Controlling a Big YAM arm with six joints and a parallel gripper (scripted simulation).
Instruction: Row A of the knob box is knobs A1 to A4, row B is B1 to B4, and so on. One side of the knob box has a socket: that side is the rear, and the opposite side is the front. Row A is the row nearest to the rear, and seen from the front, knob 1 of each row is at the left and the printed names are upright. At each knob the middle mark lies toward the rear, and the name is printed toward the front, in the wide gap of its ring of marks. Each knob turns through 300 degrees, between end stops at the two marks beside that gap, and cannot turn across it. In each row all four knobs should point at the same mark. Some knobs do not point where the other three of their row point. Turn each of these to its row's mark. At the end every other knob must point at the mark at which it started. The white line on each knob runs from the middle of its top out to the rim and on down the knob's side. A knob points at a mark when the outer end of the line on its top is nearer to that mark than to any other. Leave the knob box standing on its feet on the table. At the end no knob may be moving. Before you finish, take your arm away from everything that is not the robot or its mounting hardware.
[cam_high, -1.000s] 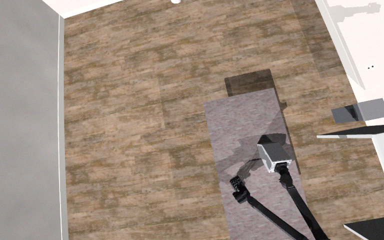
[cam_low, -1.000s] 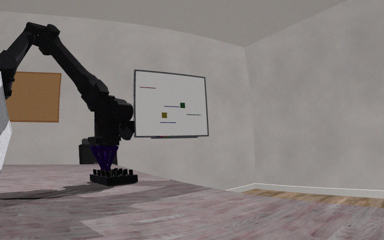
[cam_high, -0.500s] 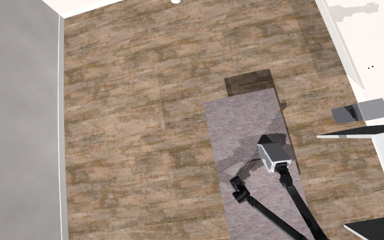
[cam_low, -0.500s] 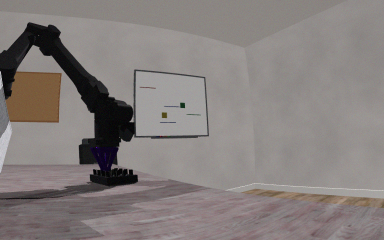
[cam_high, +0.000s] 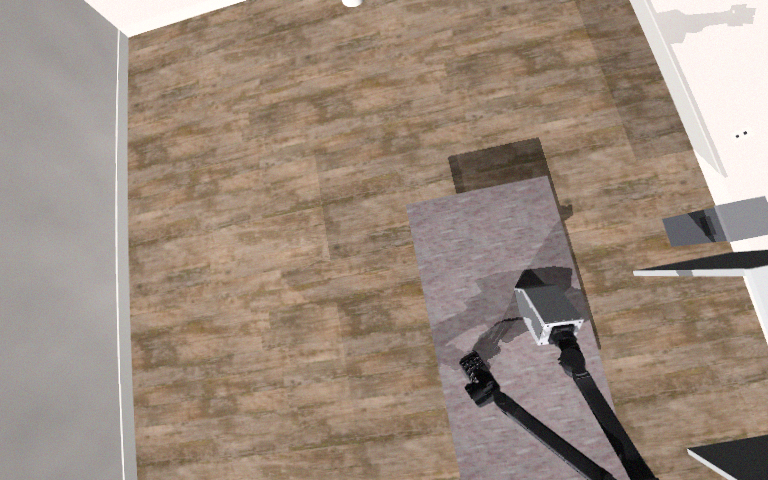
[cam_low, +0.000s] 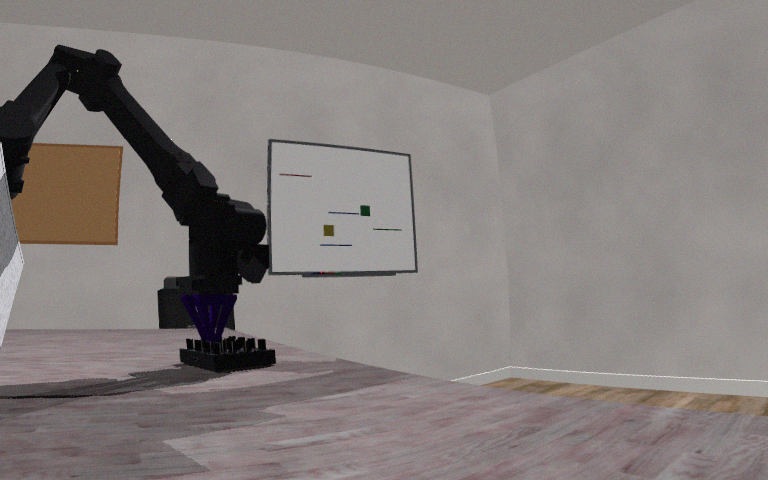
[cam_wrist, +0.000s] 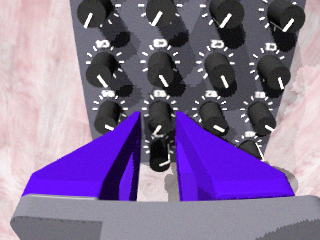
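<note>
While the bench (cam_high: 481, 243) (cam_low: 396, 430) (cam_wrist: 35, 100) bears the knob box (cam_high: 471, 363) (cam_low: 198, 359) (cam_wrist: 81, 45), the purple-fingered hand (cam_low: 211, 338) (cam_wrist: 158, 121) hangs over its rear rows, released but narrowly parted, knob A3 (cam_wrist: 160, 154) showing between the fingers.

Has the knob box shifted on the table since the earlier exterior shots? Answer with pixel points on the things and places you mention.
No, not visibly. In the exterior view the knob box (cam_low: 199, 360) (cam_wrist: 80, 30) sits at the same place relative to the whiteboard (cam_low: 300, 198) on the wall.
</note>
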